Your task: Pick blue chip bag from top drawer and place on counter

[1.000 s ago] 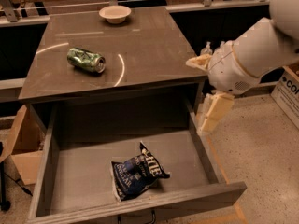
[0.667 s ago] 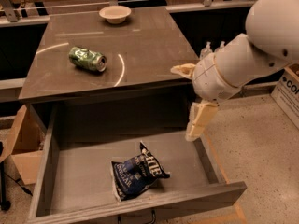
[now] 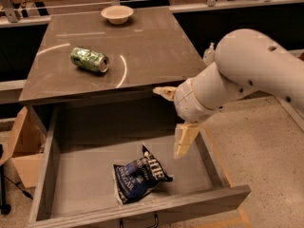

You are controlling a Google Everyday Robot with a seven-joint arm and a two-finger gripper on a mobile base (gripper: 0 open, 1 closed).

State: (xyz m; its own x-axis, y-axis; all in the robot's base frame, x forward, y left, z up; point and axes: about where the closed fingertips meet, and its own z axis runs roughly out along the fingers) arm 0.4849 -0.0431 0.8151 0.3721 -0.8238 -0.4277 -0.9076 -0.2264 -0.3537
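The blue chip bag (image 3: 138,175) lies crumpled on the bottom of the open top drawer (image 3: 76,175), near its front middle. The counter (image 3: 142,46) stretches behind the drawer. My gripper (image 3: 173,120) hangs over the right part of the drawer, up and to the right of the bag, not touching it. Its two tan fingers are spread wide: one finger (image 3: 164,92) points left at counter-edge height and the other (image 3: 184,139) points down into the drawer. Nothing is between them.
A dented green soda can (image 3: 89,60) lies on the counter's left half. A tan bowl (image 3: 117,14) stands at the counter's far edge. A cardboard box (image 3: 21,144) sits on the floor left of the drawer. My white arm (image 3: 247,75) reaches in from the right.
My arm and gripper have moved left and forward, from beside the drawer's right wall to over its right part, closer to the bag. The bag and can have not moved.
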